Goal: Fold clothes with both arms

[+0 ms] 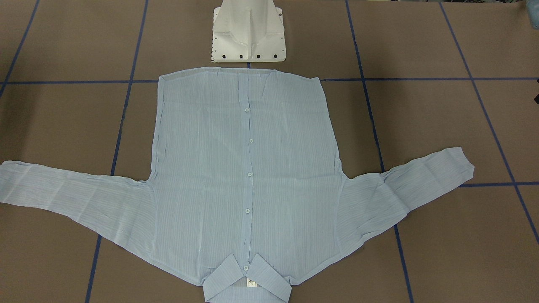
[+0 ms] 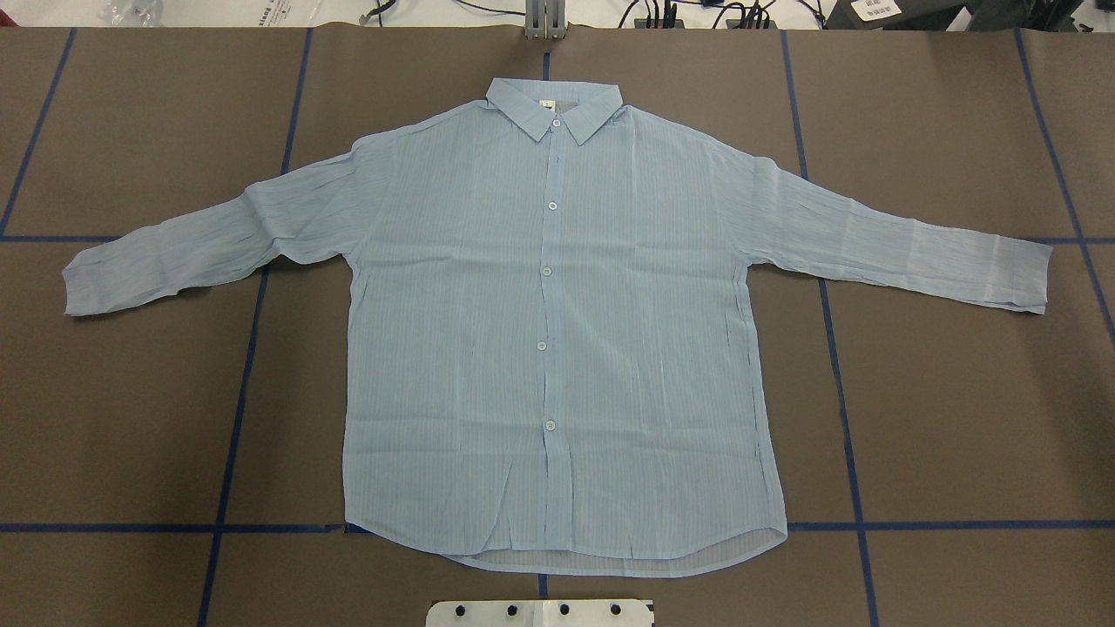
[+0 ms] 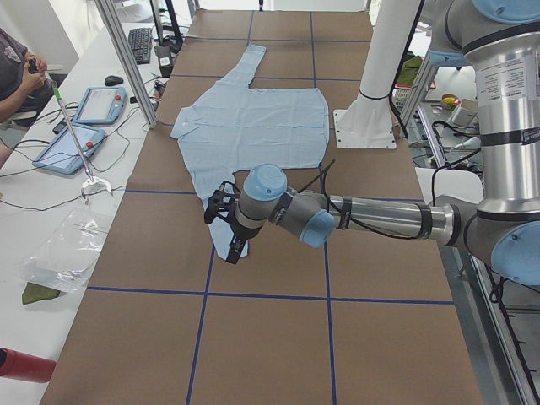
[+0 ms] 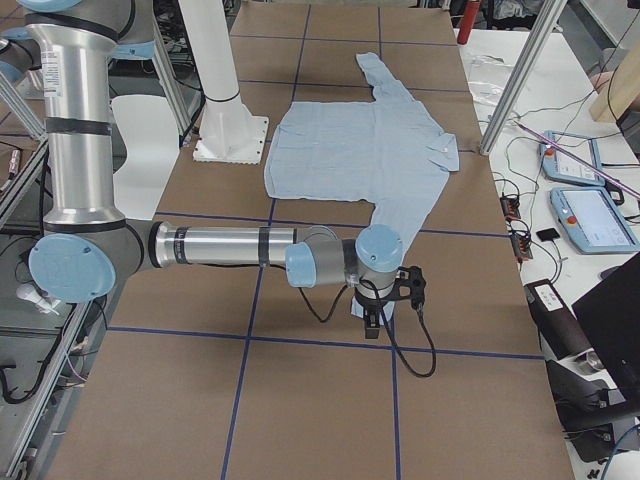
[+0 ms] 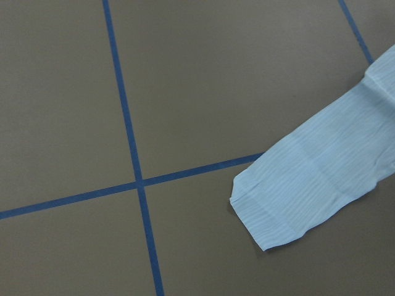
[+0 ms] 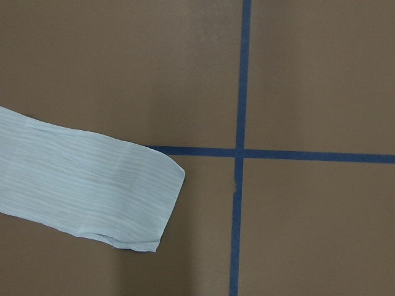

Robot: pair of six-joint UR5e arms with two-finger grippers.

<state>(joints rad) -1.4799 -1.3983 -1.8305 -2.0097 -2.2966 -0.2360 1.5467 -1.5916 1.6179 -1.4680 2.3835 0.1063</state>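
Plainly, the thin light-blue striped button-up shirt (image 2: 557,331) is lying flat, buttoned and front up, in the middle of the brown paper-covered table (image 2: 131,418). Its collar is pointing away from the white flared pedestal (image 1: 248,33) and its hem is resting just in front of it. Both sleeves are spreading outward, so the garment's long axis is running across the table from one arm's side to the other.

In the left wrist view the left cuff (image 5: 271,209) is lying just beside a crossing of the blue tape lines (image 5: 133,154). In the right wrist view the right cuff (image 6: 148,209) is lying beside another crossing. Each arm is therefore nearer its own cuff, and a first fold would probably be bringing the sleeves inward over the body.

Only the side views are showing the arms clearly. The black two-finger left gripper (image 3: 236,251) is hanging over the near cuff, and the black right gripper (image 4: 374,320) is hanging over the opposite one. The overhead view is not catching them, the front-facing view is catching only a bit of one arm at its right edge, and the wrist views are showing no fingers. I cannot tell how far either gripper is spread, and their height above the cloth is hard to judge. Both cuffs are lying flat and ungrasped.
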